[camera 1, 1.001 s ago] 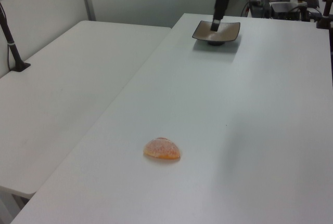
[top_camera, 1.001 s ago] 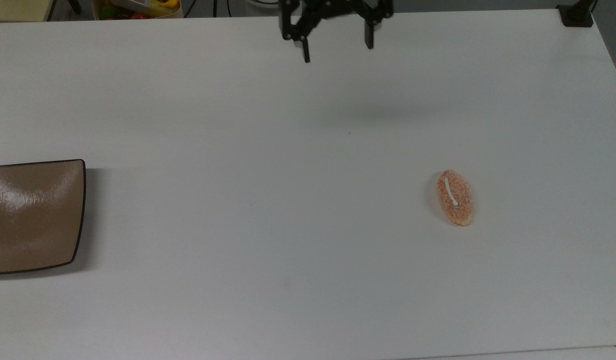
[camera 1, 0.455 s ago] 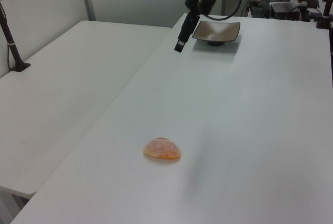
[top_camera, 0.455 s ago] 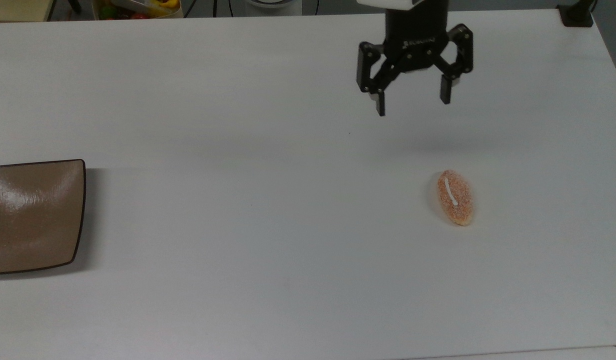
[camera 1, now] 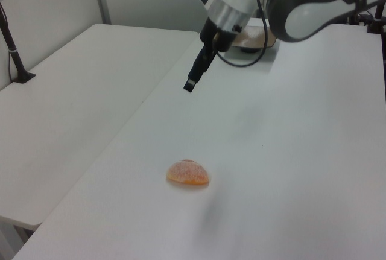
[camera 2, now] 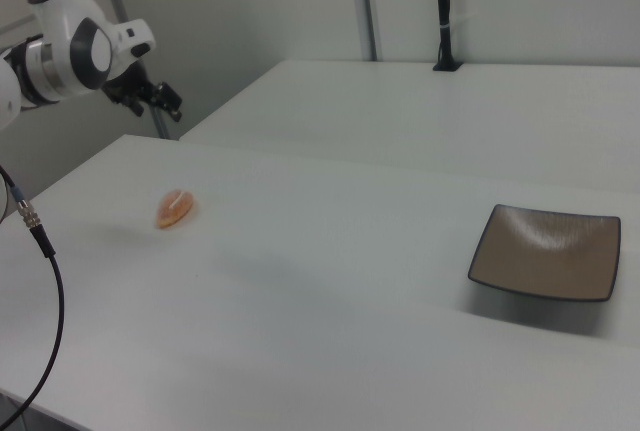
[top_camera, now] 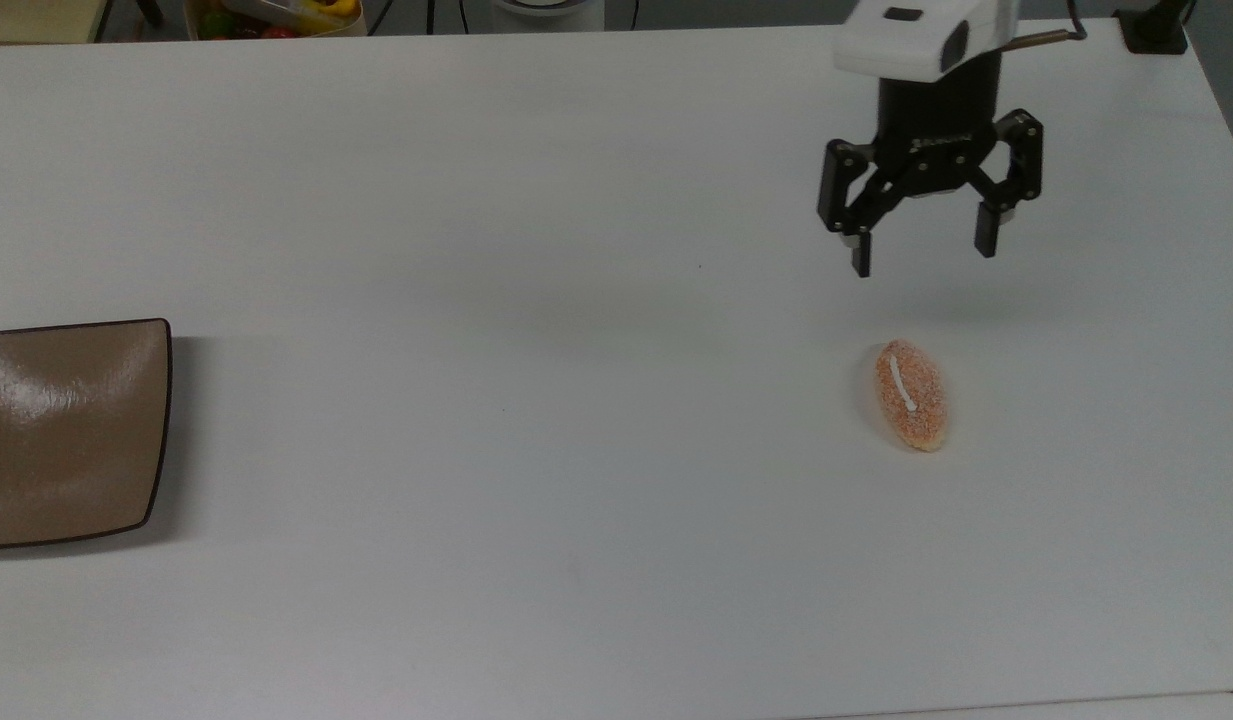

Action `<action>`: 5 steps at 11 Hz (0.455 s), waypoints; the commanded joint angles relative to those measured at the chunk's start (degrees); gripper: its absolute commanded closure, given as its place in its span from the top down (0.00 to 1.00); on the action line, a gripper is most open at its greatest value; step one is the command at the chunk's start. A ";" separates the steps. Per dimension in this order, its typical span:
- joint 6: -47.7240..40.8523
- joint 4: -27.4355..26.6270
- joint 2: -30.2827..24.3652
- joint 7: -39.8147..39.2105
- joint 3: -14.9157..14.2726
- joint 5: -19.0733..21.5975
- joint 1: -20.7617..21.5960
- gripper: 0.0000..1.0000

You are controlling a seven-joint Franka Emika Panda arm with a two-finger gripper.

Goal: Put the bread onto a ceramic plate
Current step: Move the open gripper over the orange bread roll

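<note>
Gripper (top_camera: 924, 255) hangs above table (top_camera: 536, 300) w/ fingers spread wide, nothing held. Bun (top_camera: 911, 394) lies flat on table, just below gripper in the top view, white stripe up. Plate (top_camera: 66, 430) well apart, at the top view's left edge, bare.

Bun prob. light & soft, sugary crust crumbly; a hard squeeze could dent it or shed sugar. Best hold looks like across the narrow middle, fingers on the long sides, gentle close. Fingers' spread seems to line up w/ that already.
</note>
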 commanded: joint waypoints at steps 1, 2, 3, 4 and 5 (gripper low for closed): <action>2.73 2.44 4.24 5.94 -0.37 -3.98 3.02 1.00; 4.65 2.53 5.73 7.35 -0.45 -5.04 3.55 1.00; 6.15 2.44 6.79 9.19 -0.37 -6.96 3.99 1.00; 7.30 2.44 8.19 11.64 -0.37 -9.33 4.17 1.00; 9.48 2.44 9.86 13.58 -0.37 -11.53 4.78 1.00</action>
